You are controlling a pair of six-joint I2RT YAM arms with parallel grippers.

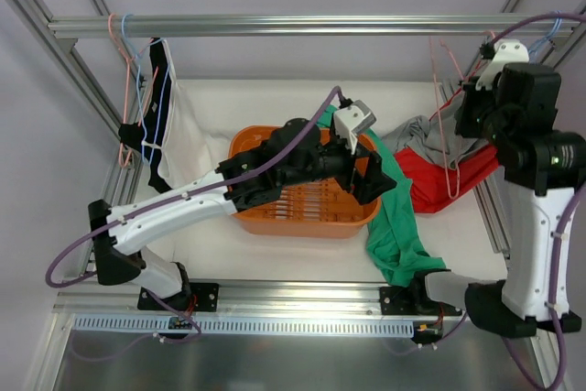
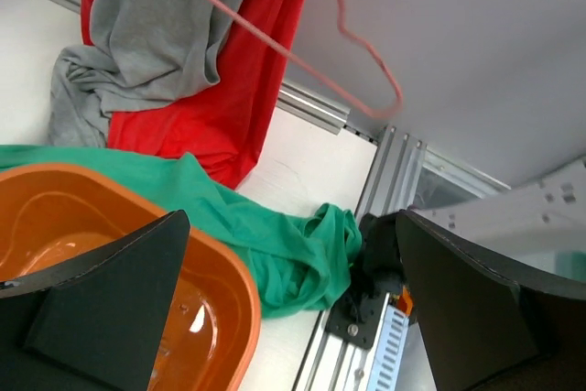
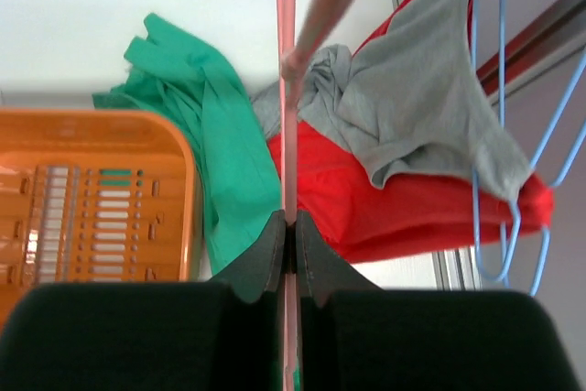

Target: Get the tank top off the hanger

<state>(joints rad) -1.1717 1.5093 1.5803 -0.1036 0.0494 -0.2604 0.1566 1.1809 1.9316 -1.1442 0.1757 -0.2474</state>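
while right hand (image 3: 288,228) pinches one pink hanger (image 3: 287,89), one green top (image 3: 220,153), one basket (image 3: 110,122)

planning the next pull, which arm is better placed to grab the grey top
Left. The left jaws are open and empty by the orange basket, facing the grey top; the right jaws are shut on the pink hanger, so that arm is busy.

A: The light is bright and even, yes?
B: Yes. Shadows on the white table (image 1: 275,258) are soft and pale. The orange basket (image 2: 92,208) shows a small white glare near 7 o'clock of the left wrist view.
A: And sharpness?
B: The near jaws are blurred in both wrist views, and the pink hanger wire (image 3: 287,89) also.
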